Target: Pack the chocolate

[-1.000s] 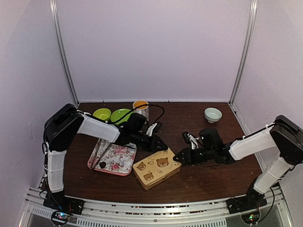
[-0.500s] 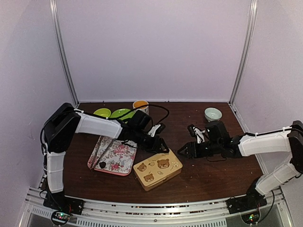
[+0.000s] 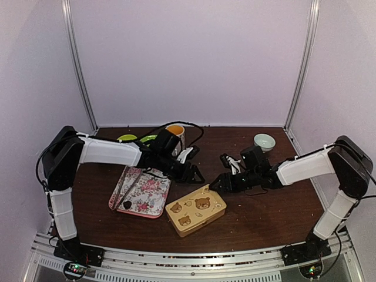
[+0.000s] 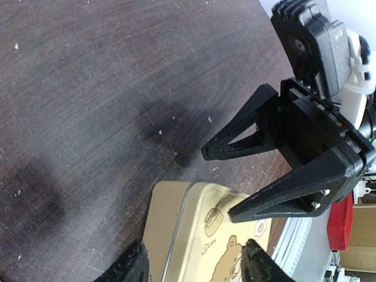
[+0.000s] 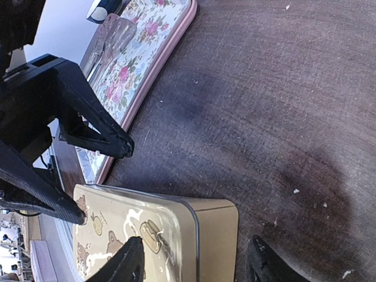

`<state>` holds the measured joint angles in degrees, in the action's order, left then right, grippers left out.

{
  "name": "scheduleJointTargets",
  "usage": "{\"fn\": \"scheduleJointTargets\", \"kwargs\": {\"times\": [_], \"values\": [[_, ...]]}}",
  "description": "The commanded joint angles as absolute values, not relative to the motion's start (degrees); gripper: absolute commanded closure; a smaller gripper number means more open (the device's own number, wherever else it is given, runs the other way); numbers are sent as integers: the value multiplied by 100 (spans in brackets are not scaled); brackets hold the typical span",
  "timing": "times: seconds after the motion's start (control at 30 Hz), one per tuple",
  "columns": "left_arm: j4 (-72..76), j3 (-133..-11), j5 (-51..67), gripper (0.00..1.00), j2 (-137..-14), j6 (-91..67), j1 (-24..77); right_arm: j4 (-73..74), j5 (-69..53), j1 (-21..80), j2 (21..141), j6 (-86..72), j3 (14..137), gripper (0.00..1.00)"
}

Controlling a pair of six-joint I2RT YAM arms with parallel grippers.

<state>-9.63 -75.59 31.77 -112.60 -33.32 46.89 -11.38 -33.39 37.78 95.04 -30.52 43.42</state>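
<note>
Chocolate: the small dark lump [image 3: 126, 205] lies on the near-left part of the floral tray [image 3: 147, 189], well apart from both grippers and not yet packed.
Tin: the bear-print tin [image 3: 195, 208] sits on the worktop [image 3: 264, 205] just right of the tray, and its lid looks shut.
Left gripper: the left gripper [image 3: 197, 174] has its fingers apart and empty, beside the tin's far corner.
Right gripper: the right gripper [image 3: 215, 185] also has its fingers spread with nothing between them, and it faces the left one closely over that same corner.
Risk, collision: the two sets of fingertips are near each other, so if both advance on the corner together they are likely to knock.
Risk, tin skids: the tin looks light and glossy, and a push from one side only would probably slide or turn it toward the tray.
Risk, lid slip: the rim is thin and smooth, so a fingertip hooked shallowly may slip off it.
Risk, chocolate lost: the lump is tiny and roundish. A nudge to the tray from the tin or the left arm could roll it off, and a later pinch could flick or squash it.
Risk, mug: the left arm runs close to the orange mug [image 3: 175, 131], which a wide swing might tip.
</note>
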Motion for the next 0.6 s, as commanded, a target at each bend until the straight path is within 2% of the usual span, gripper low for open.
{"fn": "scheduleJointTargets", "kwargs": {"times": [0.0, 0.33, 0.57], "values": [[-939, -7476, 3337, 45, -11504, -3122, 4638, -1703, -3749, 3723, 9845, -3264, 4496, 41], [-625, -7463, 3700, 44, -11807, -3045, 4618, -2502, -4028, 3665, 10244, -3667, 4243, 44], [-387, -7381, 3876, 43, -11923, -3078, 4623, -2545, -4051, 3665, 10265, -3718, 4219, 44]]}}
